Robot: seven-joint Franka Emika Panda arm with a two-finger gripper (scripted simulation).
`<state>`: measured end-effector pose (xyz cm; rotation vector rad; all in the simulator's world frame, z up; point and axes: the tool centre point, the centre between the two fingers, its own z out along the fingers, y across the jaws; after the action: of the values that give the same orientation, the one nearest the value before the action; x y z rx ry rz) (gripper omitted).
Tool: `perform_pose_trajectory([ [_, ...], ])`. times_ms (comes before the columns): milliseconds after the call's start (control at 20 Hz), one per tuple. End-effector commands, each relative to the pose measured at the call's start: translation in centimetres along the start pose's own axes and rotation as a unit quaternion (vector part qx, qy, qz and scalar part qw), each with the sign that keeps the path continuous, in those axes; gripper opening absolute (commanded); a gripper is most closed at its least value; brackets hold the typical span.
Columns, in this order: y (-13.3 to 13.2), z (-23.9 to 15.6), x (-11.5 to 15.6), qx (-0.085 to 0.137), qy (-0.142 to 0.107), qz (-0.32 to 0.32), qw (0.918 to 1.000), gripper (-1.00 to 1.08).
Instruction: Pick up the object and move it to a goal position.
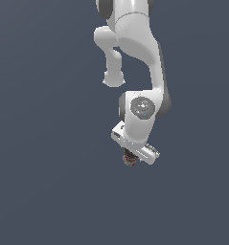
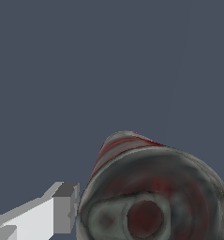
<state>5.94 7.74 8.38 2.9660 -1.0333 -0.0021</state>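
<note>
The object is a small can with a red-and-white label and dark metal ends. In the exterior view only a bit of it peeks out under the white hand. In the wrist view the can fills the space between the fingers, its dark round end facing the camera. My gripper is shut on it: one finger touches the can's side, and the other barely shows at the picture's edge. The arm hides most of the can from outside.
A plain dark blue-grey surface lies all around. The arm's white links hang over the upper middle of the exterior view. No other objects or goal marker show.
</note>
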Motion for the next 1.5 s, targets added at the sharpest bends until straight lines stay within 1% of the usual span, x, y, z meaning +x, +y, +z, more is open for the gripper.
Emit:
perform_pose_trajectory([
  [0,0.0,0.6,0.0,0.001,0.001,0.000,1.0000,1.00],
  [200,-0.1,0.6,0.1,0.001,0.001,0.000,1.0000,1.00],
  [250,-0.1,0.6,0.1,0.001,0.001,0.000,1.0000,-1.00],
  [950,0.0,0.3,0.2,0.001,0.001,-0.004,1.0000,-1.00],
  [1200,0.6,-1.5,0.5,0.007,0.004,-0.020,0.9998,-1.00],
  [1450,1.6,-4.6,1.1,0.016,0.010,-0.047,0.9987,-1.00],
])
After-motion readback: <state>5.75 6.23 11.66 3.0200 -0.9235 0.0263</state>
